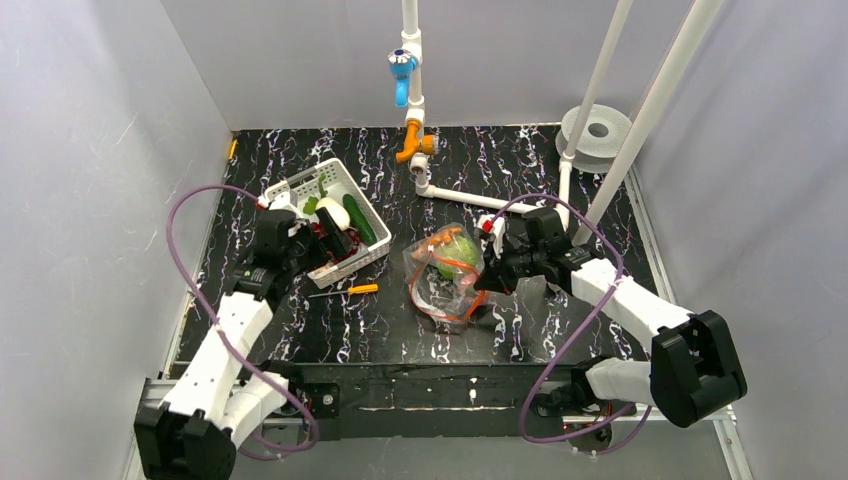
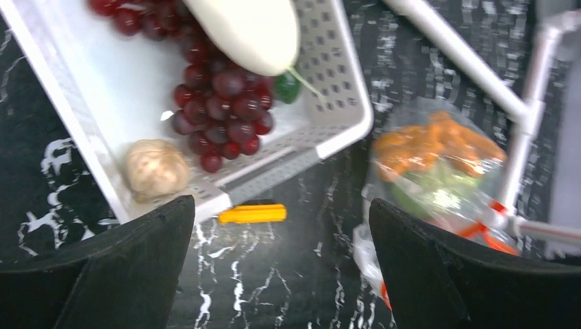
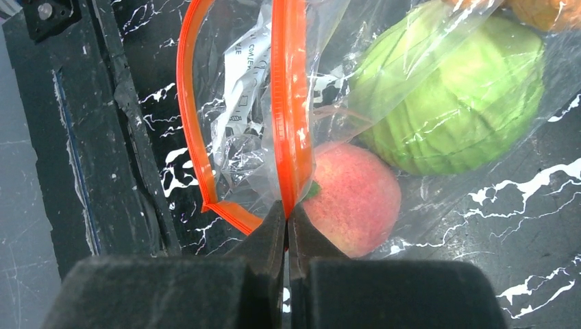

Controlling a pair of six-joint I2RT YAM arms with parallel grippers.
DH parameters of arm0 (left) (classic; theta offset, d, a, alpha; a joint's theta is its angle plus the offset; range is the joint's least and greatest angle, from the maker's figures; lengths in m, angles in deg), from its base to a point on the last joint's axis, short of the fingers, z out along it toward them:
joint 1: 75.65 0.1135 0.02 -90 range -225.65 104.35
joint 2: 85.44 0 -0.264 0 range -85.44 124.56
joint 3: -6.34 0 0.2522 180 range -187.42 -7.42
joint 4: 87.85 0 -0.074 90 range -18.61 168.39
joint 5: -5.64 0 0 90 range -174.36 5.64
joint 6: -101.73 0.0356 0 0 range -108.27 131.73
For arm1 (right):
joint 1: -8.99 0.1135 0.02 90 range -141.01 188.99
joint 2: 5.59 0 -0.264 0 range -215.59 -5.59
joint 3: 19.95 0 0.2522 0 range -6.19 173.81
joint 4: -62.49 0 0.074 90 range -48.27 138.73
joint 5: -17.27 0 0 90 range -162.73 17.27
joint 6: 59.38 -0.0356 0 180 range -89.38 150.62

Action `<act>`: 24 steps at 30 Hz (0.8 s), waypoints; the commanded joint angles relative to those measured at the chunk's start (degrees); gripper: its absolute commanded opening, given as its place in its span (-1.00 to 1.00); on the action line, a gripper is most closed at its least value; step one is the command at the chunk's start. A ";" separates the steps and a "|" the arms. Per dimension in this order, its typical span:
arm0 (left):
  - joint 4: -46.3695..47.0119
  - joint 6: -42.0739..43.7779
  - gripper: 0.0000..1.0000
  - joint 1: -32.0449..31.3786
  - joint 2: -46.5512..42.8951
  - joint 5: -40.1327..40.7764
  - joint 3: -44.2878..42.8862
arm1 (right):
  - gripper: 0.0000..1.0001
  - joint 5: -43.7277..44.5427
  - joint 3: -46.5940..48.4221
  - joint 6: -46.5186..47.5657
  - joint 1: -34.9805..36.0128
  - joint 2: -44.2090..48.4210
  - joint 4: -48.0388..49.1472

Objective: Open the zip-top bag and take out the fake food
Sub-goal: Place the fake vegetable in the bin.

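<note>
**While bag gapes, food waits inside**

I am pinching the zip strip (image 3: pixel 288 103) with my right gripper (image 3: pixel 288 216), jaws closed on it; peach (image 3: pixel 356 205) and cabbage (image 3: pixel 459 96) are lying inside the zip-top bag (image 1: pixel 445 275), mid-table. My left gripper (image 2: pixel 279 205) is hovering open at the basket (image 2: pixel 89 103), grapes (image 2: pixel 226 103) and cucumber (image 1: pixel 360 218) already in it.

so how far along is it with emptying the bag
The zip-top bag is open; grapes, white piece and cucumber lie in the basket. The right gripper pinches its zip strip; the left gripper hangs open at the basket. Left inside: peach, green vegetable, orange piece.
</note>
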 commanded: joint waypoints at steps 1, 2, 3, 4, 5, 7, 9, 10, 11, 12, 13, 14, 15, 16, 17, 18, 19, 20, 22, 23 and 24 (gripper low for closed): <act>1.10 1.83 0.97 0.44 -8.46 -9.04 1.96 | -0.97 -2.02 3.43 4.75 0.02 0.98 -4.74; 1.17 1.80 0.97 0.47 -9.79 -9.82 2.48 | -0.97 -2.11 3.78 5.40 -0.09 0.90 -5.40; 1.26 1.67 0.97 0.49 -11.07 -10.64 2.82 | -0.97 -2.45 3.99 5.97 -0.21 0.91 -6.02; 1.16 1.62 0.96 0.52 -12.01 -11.35 3.14 | -0.97 -2.87 4.16 6.73 -0.38 1.00 -6.65; 0.85 1.54 0.97 0.48 -12.67 -12.34 3.27 | -0.97 -3.19 4.31 7.45 -0.54 1.11 -7.36; -0.18 1.40 0.96 0.48 -13.73 -13.57 3.40 | -0.97 -3.71 4.78 8.63 -1.14 1.22 -8.64; -0.41 1.04 0.97 0.55 -14.75 -15.13 3.97 | -0.97 -5.23 5.19 9.54 -2.10 1.22 -9.87; 0.07 0.62 0.97 0.53 -15.17 -15.92 4.58 | -0.97 -5.88 5.36 10.17 -2.62 1.24 -10.74; 0.70 0.23 0.96 0.49 -15.80 -16.72 5.20 | -0.97 -6.47 5.54 10.95 -3.15 1.26 -11.49; 1.45 -0.31 0.96 0.49 -16.19 -17.39 5.92 | -0.97 -7.23 5.71 11.67 -3.83 1.36 -12.23; 2.43 -0.87 0.97 0.51 -16.47 -18.14 6.50 | -0.97 -7.88 5.81 12.07 -4.77 1.43 -12.87; 2.50 -1.08 0.97 0.54 -16.57 -18.84 6.64 | -0.97 -9.27 5.83 12.56 -6.26 1.62 -13.43; 2.54 -1.11 0.97 0.51 -16.60 -19.86 6.55 | -0.97 -9.86 5.71 13.28 -7.29 1.75 -13.78; 2.88 -1.20 0.97 0.48 -16.77 -21.11 6.76 | -0.97 -9.88 5.60 13.62 -7.98 1.85 -13.84; 3.49 -1.77 0.96 0.50 -16.99 -22.26 7.28 | -0.97 -9.83 5.65 13.69 -8.51 1.87 -13.95; 4.67 -2.73 0.96 0.48 -17.25 -23.46 8.12 | -0.97 -9.92 5.80 13.66 -9.15 1.91 -14.19; 6.06 -3.83 0.97 0.49 -17.40 -24.69 8.90 | -0.97 -10.00 5.85 13.62 -9.65 2.06 -14.29; 7.42 -5.63 0.97 0.50 -17.50 -25.78 9.64 | -0.97 -10.24 5.79 13.64 -10.00 2.18 -14.23; 11.01 -9.14 0.96 0.51 -17.08 -29.75 11.01 | -0.97 -10.85 5.79 13.50 -10.17 1.95 -14.15; 12.44 -10.97 0.96 0.53 -16.82 -30.93 11.40 | -0.97 -11.35 6.01 13.21 -10.18 1.63 -14.11; 13.80 -12.55 0.96 0.48 -16.53 -32.50 11.61 | -0.97 -11.74 6.38 12.69 -10.10 1.16 -14.17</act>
